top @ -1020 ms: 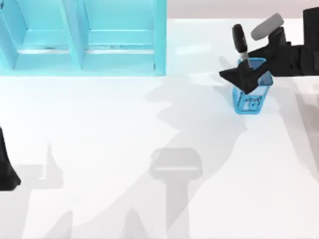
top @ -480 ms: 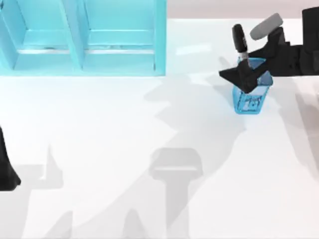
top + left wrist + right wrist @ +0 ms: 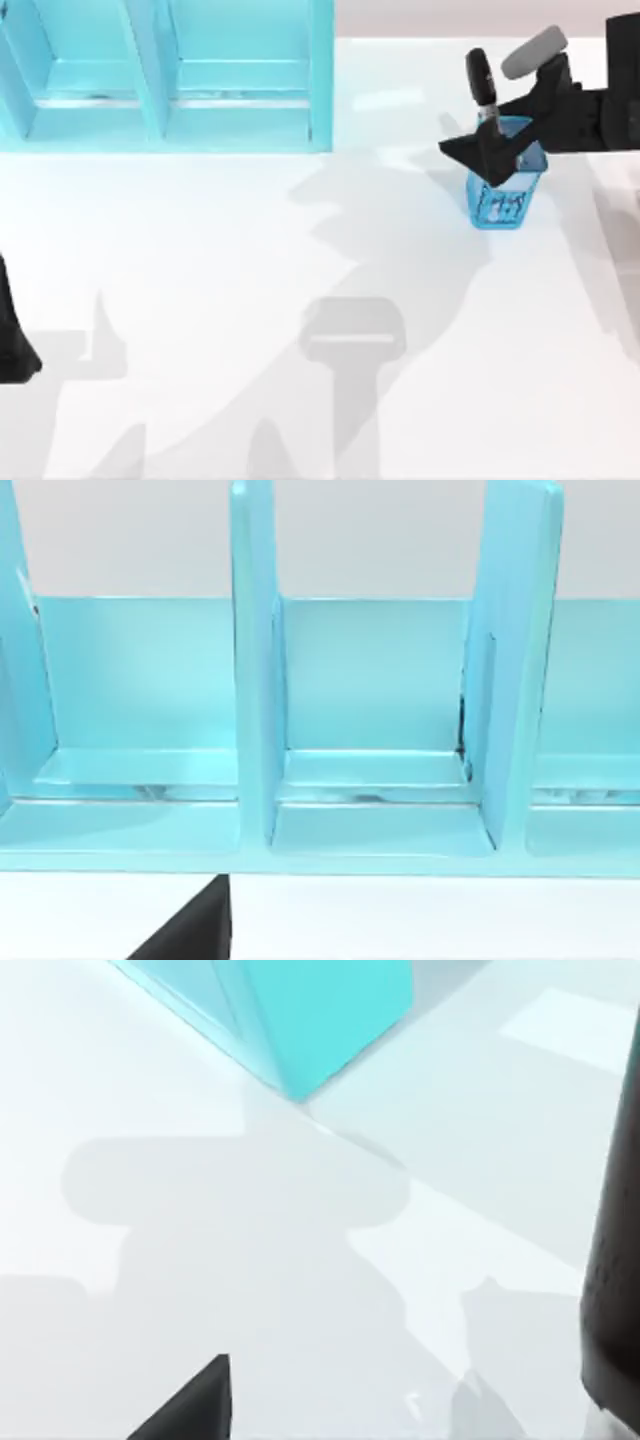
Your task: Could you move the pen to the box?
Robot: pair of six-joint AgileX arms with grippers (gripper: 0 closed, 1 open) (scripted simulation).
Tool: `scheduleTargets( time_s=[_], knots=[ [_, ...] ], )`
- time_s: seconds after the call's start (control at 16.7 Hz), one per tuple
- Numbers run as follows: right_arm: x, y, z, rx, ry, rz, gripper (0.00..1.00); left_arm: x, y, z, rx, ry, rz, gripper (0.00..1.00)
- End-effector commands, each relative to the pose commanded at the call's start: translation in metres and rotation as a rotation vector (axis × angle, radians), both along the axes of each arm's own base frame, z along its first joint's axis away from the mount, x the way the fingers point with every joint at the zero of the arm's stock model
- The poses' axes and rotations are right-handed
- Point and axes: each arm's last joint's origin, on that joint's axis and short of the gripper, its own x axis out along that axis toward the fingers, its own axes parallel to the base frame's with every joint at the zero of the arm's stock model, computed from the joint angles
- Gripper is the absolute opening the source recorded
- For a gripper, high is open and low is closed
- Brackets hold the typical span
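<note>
— Since a second ago? Holder (image 3: 505, 190) and pen (image 3: 481, 84) have stayed where they were.

— Nearest the camera?

— Left gripper (image 3: 14, 345), parked at the left edge; fingers cannot be told.

— Further back?

— Right gripper over the holder, pinching the pen, black cap up. Box (image 3: 170, 75) stands far left, well apart.

I'm looking at a rendered simulation, not a real room: a flat white surface (image 3: 250, 300) with hard-edged shadows, a pale blank backdrop, a glossy cyan compartmented box (image 3: 170, 75) at upper left, and a small blue mesh holder (image 3: 505, 190) at upper right.
</note>
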Motion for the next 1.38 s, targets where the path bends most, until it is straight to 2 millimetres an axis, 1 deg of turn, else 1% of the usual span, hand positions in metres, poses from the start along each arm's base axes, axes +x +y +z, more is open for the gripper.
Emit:
scheduleTargets(
  time_s=[0.3, 0.36, 0.48, 0.6, 0.78, 0.96, 1.2, 1.38],
  knots=[
    [0.000, 0.000, 0.000, 0.000, 0.000, 0.000, 0.00, 0.000, 0.000, 0.000, 0.000, 0.000, 0.000, 1.00],
    [0.003, 0.000, 0.009, 0.004, -0.022, -0.001, 0.00, 0.000, 0.000, 0.000, 0.000, 0.000, 0.000, 1.00],
    [0.005, -0.003, 0.011, 0.003, -0.024, -0.002, 0.00, 0.000, 0.000, 0.000, 0.000, 0.000, 0.000, 1.00],
    [0.011, -0.013, 0.020, -0.001, -0.029, -0.002, 0.00, 0.000, 0.000, 0.000, 0.000, 0.000, 0.000, 1.00],
    [0.021, -0.040, 0.042, -0.009, -0.027, 0.003, 0.00, 0.000, 0.000, 0.000, 0.000, 0.000, 0.000, 1.00],
    [0.025, -0.075, 0.075, -0.012, -0.011, 0.010, 0.00, 0.000, 0.000, 0.000, 0.000, 0.000, 0.000, 1.00],
    [0.015, -0.119, 0.122, -0.001, 0.006, 0.009, 0.00, 0.000, 0.000, 0.000, 0.000, 0.000, 0.000, 1.00],
    [0.005, -0.142, 0.150, 0.004, -0.010, 0.002, 0.00, 0.000, 0.000, 0.000, 0.000, 0.000, 0.000, 1.00]
  ],
)
